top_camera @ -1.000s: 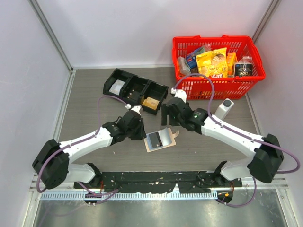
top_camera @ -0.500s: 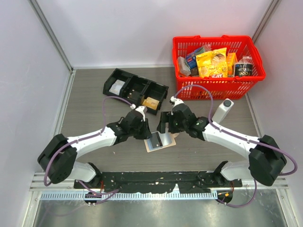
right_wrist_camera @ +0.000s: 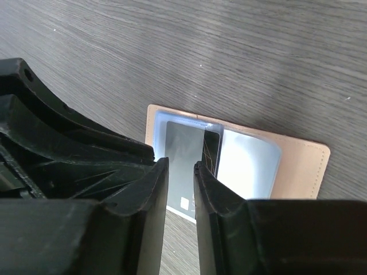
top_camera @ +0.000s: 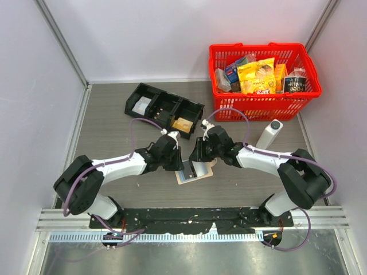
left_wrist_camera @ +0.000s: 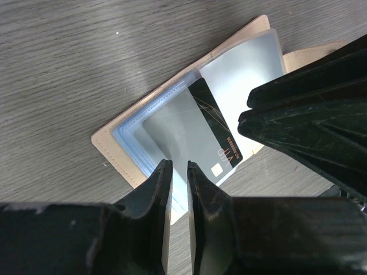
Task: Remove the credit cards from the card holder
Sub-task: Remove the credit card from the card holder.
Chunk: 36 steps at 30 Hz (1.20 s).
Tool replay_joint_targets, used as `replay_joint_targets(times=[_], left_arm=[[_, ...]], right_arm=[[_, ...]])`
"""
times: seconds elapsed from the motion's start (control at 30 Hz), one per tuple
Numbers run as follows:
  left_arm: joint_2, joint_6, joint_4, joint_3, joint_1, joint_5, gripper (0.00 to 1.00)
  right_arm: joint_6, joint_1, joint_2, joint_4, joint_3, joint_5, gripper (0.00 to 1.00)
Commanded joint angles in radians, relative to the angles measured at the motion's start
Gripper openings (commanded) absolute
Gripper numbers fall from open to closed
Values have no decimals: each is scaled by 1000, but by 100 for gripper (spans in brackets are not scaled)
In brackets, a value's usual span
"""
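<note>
A black tray (top_camera: 164, 106) lay toward the far left of the desk (top_camera: 103, 132). Nearer the middle, the left gripper (left_wrist_camera: 179, 167) pointed down at the left end of the card holder (right_wrist_camera: 301, 167). Its fingers were drawn to a thin slit over the holder's blue sleeve edge; whether they pinched that edge or only pressed on it, I could not tell.

The card holder lay open and flat on the desk, about midway between the left and right edges and closer to the near edge than the far one. Its tan border showed around the clear sleeves. A dark credit card (left_wrist_camera: 215, 132) with a small chip lay slanted across the sleeves, beside a pale, empty sleeve.

The right gripper (right_wrist_camera: 180, 167) pointed at the holder from the right, its fingers likewise nearly together, with the dark credit card showing through the gap. Whether it had a grasp was unclear too. The tips of the two grippers stood just beside each other.

Further right stood a white bottle (top_camera: 268, 134), and a filled red basket (top_camera: 261, 106) sat in the far right corner.
</note>
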Motion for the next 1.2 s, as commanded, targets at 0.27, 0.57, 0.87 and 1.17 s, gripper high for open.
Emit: replay_joint_targets(times=[0.27,0.57,0.87,1.17], left_arm=[[72,9,-13,23,3,-12,17],[82,7,-30,16,4,-12,17],[82,7,-30,-1,6,-17,16],[85,6,-29,-9,11,-19,16]], right_arm=[[44,-73,85,212,-87,-171,27],[79,-88,182,329,-121,-275,27],[113,-118,196,423,-159,-342,8],[119,-161,148,467,-213,-385,1]])
